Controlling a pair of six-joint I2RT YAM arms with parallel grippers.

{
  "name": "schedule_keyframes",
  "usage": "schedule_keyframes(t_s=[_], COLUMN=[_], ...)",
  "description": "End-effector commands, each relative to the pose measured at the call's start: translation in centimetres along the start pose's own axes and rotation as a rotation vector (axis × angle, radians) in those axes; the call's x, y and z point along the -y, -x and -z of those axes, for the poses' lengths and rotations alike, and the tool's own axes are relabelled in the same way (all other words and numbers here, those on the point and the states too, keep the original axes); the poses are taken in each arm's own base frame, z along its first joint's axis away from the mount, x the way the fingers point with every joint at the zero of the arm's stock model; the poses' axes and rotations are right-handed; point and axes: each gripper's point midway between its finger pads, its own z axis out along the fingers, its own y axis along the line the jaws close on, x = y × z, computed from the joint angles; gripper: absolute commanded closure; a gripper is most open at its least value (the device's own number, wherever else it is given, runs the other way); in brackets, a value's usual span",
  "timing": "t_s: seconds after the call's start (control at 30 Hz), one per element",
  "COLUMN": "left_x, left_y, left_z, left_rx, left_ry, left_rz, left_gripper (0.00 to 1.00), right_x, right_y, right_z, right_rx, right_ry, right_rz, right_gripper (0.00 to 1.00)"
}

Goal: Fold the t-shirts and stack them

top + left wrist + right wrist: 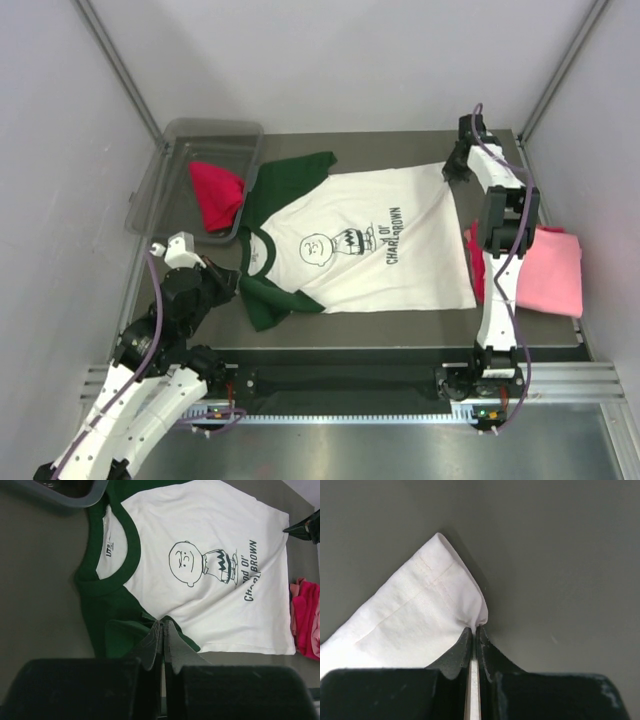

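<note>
Though flat elsewhere, white t-shirt (400,270) pinched, right pincer (474,628) closed on hem, left pincer (163,625) empty above sleeve.

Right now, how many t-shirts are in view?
4. The white-and-green shirt is spread at centre; a red shirt is in the bin, far left; a pink shirt is folded at right, a second red shirt at its left edge. More may be hidden.
</note>
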Motion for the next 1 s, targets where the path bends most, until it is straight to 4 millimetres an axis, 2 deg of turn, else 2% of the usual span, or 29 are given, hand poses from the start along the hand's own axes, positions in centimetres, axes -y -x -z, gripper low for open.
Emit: schedule_keyframes(t_s=[0.0,0.1,0.13,0.17,0.2,0.23,0.27,0.33,0.37,0.43,0.47,0.5,0.53,0.57,0.6,0.63,0.67,0.7,0.73,0.77,0.8,0.83,0.87,0.9,0.93,0.97], left_x=[2.1,2.3,2.3,2.3,2.4,2.5,2.7,2.9,2.9,3.1,3.3,3.4,3.3,3.3,3.5,3.5,3.5,3.6,3.6,3.6,3.6,3.7,3.7,3.6,3.7,3.7], left_y=[1.4,1.4,1.5,1.4,1.4,1.4,1.3,1.3,1.2,0.8,0.5,0.2,-0.3,-0.6,-0.9,-1.2,-1.5,-1.6,-1.9,-1.9,-2.0,-2.0,-2.0,-2.0,-1.8,-1.7], left_z=[-0.6,-0.8,-0.8,-0.7,-0.6,-0.5,-0.4,-0.2,-0.1,0.2,0.2,0.2,0.0,-0.1,-0.2,-0.4,-0.5,-0.6,-0.6,-0.6,-0.6,-0.5,-0.5,-0.5,-0.4,-0.4], left_rx=[0.044,0.039,0.039,0.033,0.03,0.029,0.02,0.014,0.011,-0.008,-0.016,-0.029,-0.043,-0.054,-0.07,-0.077,-0.085,-0.09,-0.1,-0.1,-0.101,-0.102,-0.1,-0.098,-0.094,-0.089], left_ry=[-0.072,-0.071,-0.071,-0.071,-0.074,-0.077,-0.085,-0.097,-0.101,-0.122,-0.135,-0.144,-0.145,-0.148,-0.158,-0.162,-0.164,-0.171,-0.174,-0.179,-0.18,-0.183,-0.184,-0.184,-0.188,-0.189], left_rz=[0.011,0.009,0.012,0.011,0.012,0.016,0.018,0.027,0.032,0.039,0.04,0.041,0.047,0.049,0.049,0.051,0.05,0.052,0.051,0.053,0.052,0.051,0.049,0.047,0.047,0.044], left_gripper=[1.0,1.0,1.0,1.0,1.0,1.0,1.0,1.0,1.0,1.0,1.0,1.0,1.0,1.0,1.0,1.0,1.0,1.0,1.0,1.0,1.0,1.0,1.0,1.0,1.0,1.0], right_x=[2.8,3.0,2.9,2.7,2.6,2.6,1.9,2.0,1.5,1.3,0.6,0.4,0.5,-0.1,-0.2,0.1,-0.2,0.0,0.7,0.6,0.8,1.4,1.2,1.2,2.9,3.6], right_y=[0.5,1.7,1.8,2.0,2.2,1.4,2.6,2.4,3.6,3.9,4.6,4.8,3.8,5.1,5.2,4.0,5.0,4.8,3.4,3.8,3.2,0.7,0.9,-0.1,-2.6,-3.1], right_z=[-2.9,-3.3,-3.4,-3.2,-2.8,-2.8,-1.6,-0.6,1.2,2.7,4.8,5.9,6.3,9.1,10.3,10.7,13.6,14.7,14.9,17.8,18.7,18.2,21.1,21.8,20.9,23.0], right_rx=[-0.011,0.003,-0.005,0.002,0.009,-0.008,0.034,0.031,0.064,0.073,0.087,0.095,0.075,0.127,0.144,0.128,0.186,0.197,0.173,0.218,0.222,0.173,0.232,0.233,0.204,0.245], right_ry=[-0.058,-0.024,-0.004,0.006,0.013,0.017,0.051,0.064,0.083,0.097,0.134,0.145,0.152,0.189,0.206,0.211,0.24,0.244,0.234,0.26,0.27,0.271,0.308,0.316,0.253,0.244], right_rz=[-0.051,-0.105,-0.113,-0.11,-0.108,-0.104,-0.105,-0.1,-0.099,-0.093,-0.091,-0.091,-0.088,-0.088,-0.082,-0.075,-0.067,-0.056,-0.056,-0.053,-0.052,-0.058,-0.057,-0.062,-0.078,-0.092], right_gripper=[1.0,0.98,0.94,0.7,0.61,0.59,0.51,0.47,0.43,0.41,0.41,0.41,0.41,0.4,0.4,0.4,0.39,0.39,0.39,0.39,0.4,0.4,0.41,0.43,0.45,0.46])
